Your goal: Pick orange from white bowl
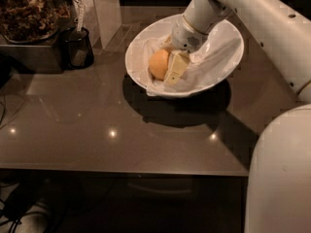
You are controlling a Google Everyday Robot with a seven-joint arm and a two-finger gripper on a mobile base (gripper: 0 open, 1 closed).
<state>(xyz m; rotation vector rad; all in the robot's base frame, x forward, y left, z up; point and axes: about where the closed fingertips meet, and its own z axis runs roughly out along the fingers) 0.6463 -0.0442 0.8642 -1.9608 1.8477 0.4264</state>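
Observation:
The white bowl [221, 57] sits tilted on the dark tabletop, lined with thin wrinkly white material. The orange [158, 64] lies inside it at the left, near the rim. My gripper [171, 71] reaches down into the bowl from the upper right and sits against the right side of the orange, touching it. The pale gripper partly covers the orange's right edge. The arm [252, 13] runs back over the bowl to the upper right.
A small black cup [77, 47] holding utensils stands at the left. Behind it is a dark tray of brown dried material [26, 13]. A white upright panel [102, 8] stands at the back. The table's front edge [121, 171] runs below. The robot's white body [282, 178] fills the lower right.

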